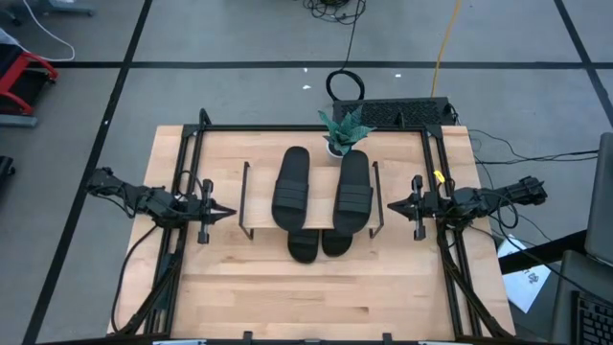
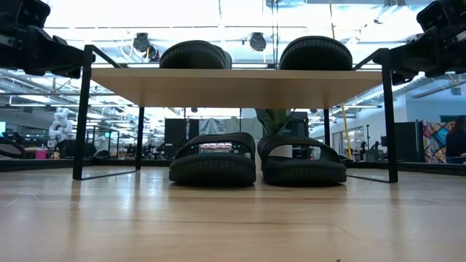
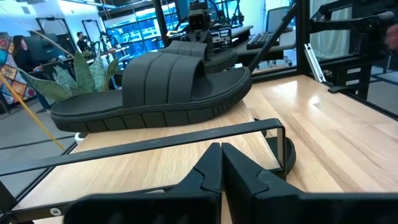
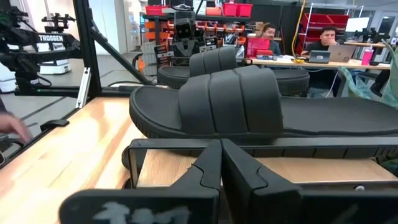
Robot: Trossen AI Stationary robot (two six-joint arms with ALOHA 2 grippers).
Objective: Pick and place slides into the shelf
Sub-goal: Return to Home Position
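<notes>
Two black slides (image 1: pixel 291 187) (image 1: pixel 352 192) lie side by side, soles down, on the shelf's light top board (image 2: pixel 237 86). Two more slides (image 2: pixel 212 159) (image 2: pixel 302 159) rest on the tabletop under that board, their near ends (image 1: pixel 304 247) showing past its front edge. My left gripper (image 1: pixel 225 212) hangs level just left of the shelf, shut and holding nothing. It points at the nearest upper slide (image 3: pixel 155 87). My right gripper (image 1: pixel 393 204) hangs level just right of the shelf, also shut and holding nothing, facing the other upper slide (image 4: pixel 211 102).
A small potted plant (image 1: pixel 343 129) stands behind the shelf at the table's far edge. The shelf's thin dark wire legs (image 1: pixel 246 196) (image 1: pixel 375 196) stand between each gripper and the slides. Bare wooden tabletop (image 1: pixel 316 297) stretches along the near side. People sit in the room beyond.
</notes>
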